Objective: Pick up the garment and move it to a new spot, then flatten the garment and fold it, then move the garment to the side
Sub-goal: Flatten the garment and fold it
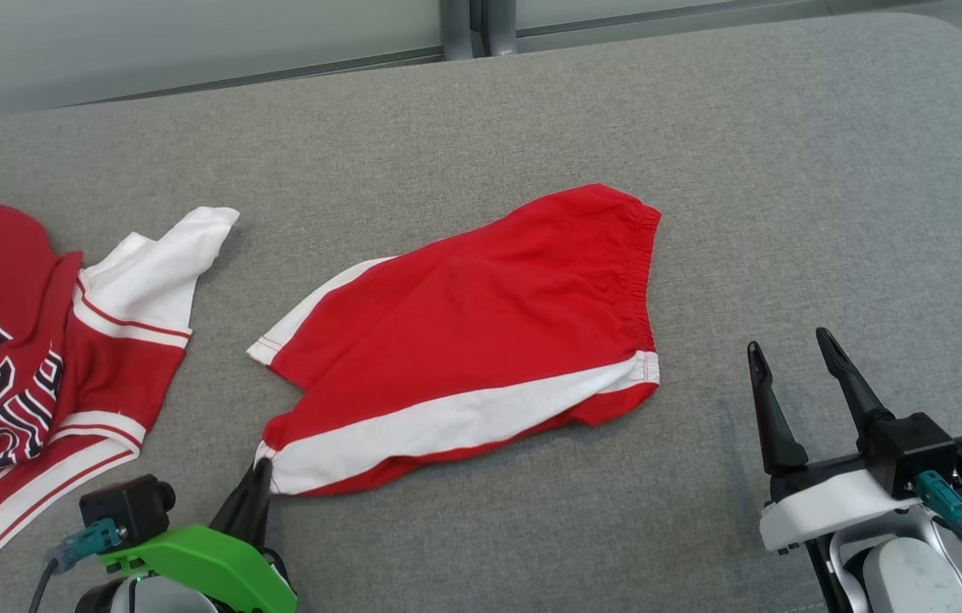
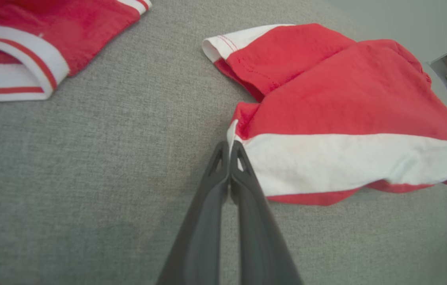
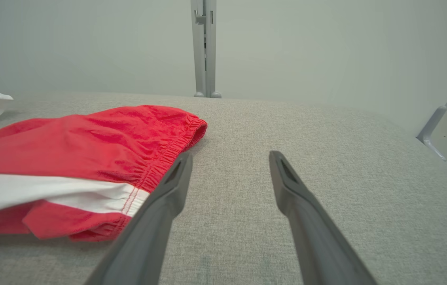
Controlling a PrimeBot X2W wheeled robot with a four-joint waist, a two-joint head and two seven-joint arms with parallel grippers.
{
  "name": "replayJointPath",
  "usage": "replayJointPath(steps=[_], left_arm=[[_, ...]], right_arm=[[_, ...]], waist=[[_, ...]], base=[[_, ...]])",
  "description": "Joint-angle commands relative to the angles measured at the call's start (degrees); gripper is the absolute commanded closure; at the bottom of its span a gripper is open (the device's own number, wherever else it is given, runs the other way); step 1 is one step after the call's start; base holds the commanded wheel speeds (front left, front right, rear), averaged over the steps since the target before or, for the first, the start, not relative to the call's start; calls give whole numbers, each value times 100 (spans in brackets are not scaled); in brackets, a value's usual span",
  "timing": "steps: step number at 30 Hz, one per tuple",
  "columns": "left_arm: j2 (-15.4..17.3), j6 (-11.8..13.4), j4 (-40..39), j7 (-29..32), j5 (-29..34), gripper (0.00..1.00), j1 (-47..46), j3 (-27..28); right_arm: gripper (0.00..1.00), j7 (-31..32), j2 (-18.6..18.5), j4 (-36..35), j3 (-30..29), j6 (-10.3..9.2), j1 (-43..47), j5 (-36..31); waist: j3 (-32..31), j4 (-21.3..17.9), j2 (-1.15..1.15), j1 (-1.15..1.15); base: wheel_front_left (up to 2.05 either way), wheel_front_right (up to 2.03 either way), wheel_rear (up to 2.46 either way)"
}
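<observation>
Head view, red shorts (image 1: 481,340), jersey (image 1: 21,375) well apart left, grey cushion (image 1: 787,213)

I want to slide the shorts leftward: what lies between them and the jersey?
Only bare grey cushion lies between the shorts and the jersey, as the head view and the left wrist view both show.

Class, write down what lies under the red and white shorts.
The shorts lie on the grey fabric surface, which shows all round them. The patch directly beneath is covered by cloth, so it cannot be seen.
</observation>
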Motion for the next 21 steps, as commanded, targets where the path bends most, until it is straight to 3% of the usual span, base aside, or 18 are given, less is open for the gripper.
replayJointPath(steps=[1,2,11,16,21], left_arm=[[-24,-28,56,-79,-25,16,13,29],[-57,-14,93,-135,-31,0,1,52],[-141,-116,351,-947,87,0,78,358],[-53,-456,675,-1574,310,0,225,533],[-77,-716,916,-1775,748,0,253,930]], right_arm=[[0,-25,-11,15,-11,-2,-3,28],[0,-25,-16,17,-13,-2,2,33],[0,-25,-74,-103,-108,-2,28,0],[0,-25,-115,-249,-193,-2,113,-48],[0,-25,-127,-402,-300,-2,204,-117]], waist=[[1,-11,13,0],[-1,-16,13,0],[-62,-60,13,0],[-160,-19,13,0],[-212,85,13,0]], base=[[0,0,0],[0,0,0],[0,0,0],[0,0,0],[0,0,0]])
